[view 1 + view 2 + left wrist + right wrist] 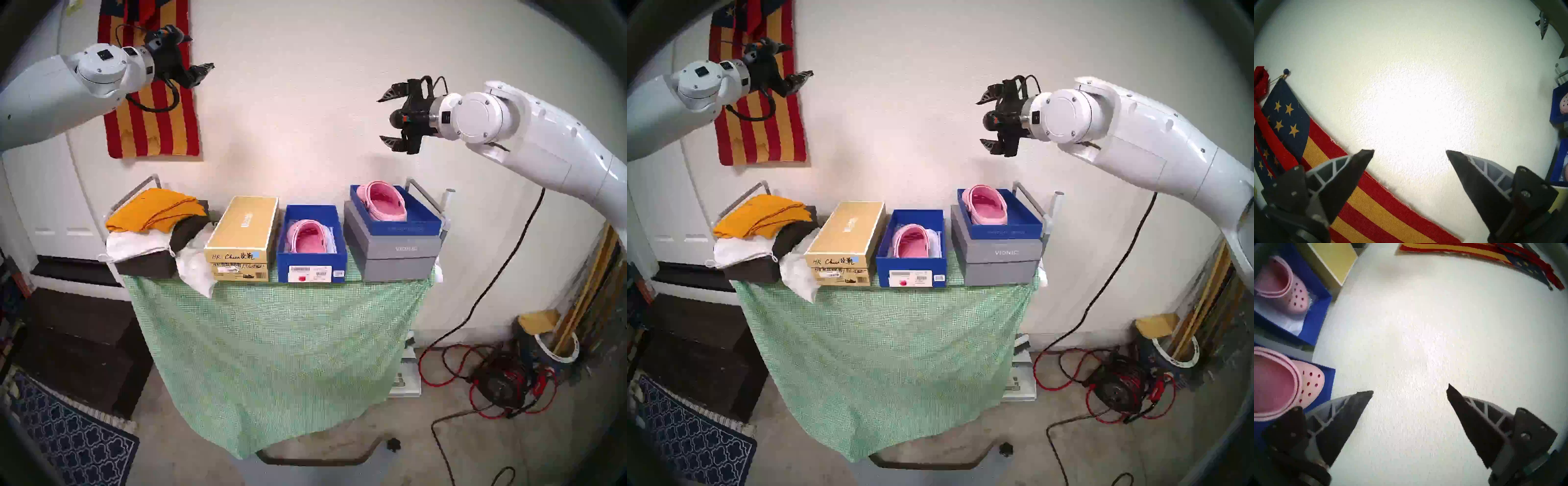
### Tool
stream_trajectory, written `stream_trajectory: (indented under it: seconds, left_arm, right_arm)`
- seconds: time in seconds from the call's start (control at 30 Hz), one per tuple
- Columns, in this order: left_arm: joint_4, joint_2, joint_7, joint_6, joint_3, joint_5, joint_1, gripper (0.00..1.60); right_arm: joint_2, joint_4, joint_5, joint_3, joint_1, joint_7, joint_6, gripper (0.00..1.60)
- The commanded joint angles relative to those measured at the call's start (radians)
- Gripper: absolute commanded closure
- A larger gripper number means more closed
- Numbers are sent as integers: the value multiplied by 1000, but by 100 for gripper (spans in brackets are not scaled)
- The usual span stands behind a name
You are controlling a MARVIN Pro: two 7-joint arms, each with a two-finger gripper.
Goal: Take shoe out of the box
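A deep royal-blue box with a white barcode label stands mid-table, with one pink clog on white paper inside it. A second pink clog lies in the shallow blue lid on top of the grey VIONIC box. My right gripper hangs open and empty, high above that lid, facing the wall. High at the left, my left gripper is open and empty by the flag.
A gold shoebox sits left of the blue box. Folded orange and white cloths on a dark box fill the table's left end. A green checked cloth drapes the front. A striped flag hangs on the wall. Cables lie on the floor at right.
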Motion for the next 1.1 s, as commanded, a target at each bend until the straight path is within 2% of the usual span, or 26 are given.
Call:
stream_trajectory:
  seconds: [0.0,0.17,0.27,0.37,0.4,0.43,0.53,0.73,0.83,0.9,0.93,0.97,1.07]
  left_arm:
    - [-1,-2,0,0,0,1,0,0]
    - [-1,-2,0,0,0,1,0,0]
    - [-1,-2,0,0,0,1,0,0]
    - [-1,-2,0,0,0,1,0,0]
    - [-1,-2,0,0,0,1,0,0]
    - [-1,-2,0,0,0,1,0,0]
    - [-1,-2,0,0,0,1,0,0]
    - [-1,-2,0,0,0,1,0,0]
    - [-1,-2,0,0,0,2,0,0]
    - [-1,-2,0,0,0,2,0,0]
    - [-1,-2,0,0,0,2,0,0]
    - [-1,-2,0,0,0,2,0,0]
    - [-1,-2,0,0,0,2,0,0]
  right_arm:
    - [55,-59,86,70,-113,-118,77,0]
    - [68,-98,138,118,-179,-214,112,0]
    - [70,-101,161,137,-202,-239,121,0]
    - [77,-109,235,192,-265,-326,117,0]
    - [79,-109,260,201,-285,-377,111,0]
    - [79,-109,260,201,-285,-377,111,0]
    - [81,-102,302,238,-319,-396,66,0]
    - [74,-104,371,304,-403,-523,-3,0]
    - [69,-98,391,327,-430,-551,-43,0]
    - [63,-97,397,349,-458,-589,-70,0]
    - [58,-99,397,367,-485,-637,-87,0]
    - [57,-94,400,365,-479,-619,-95,0]
    - [44,-92,391,404,-528,-686,-126,0]
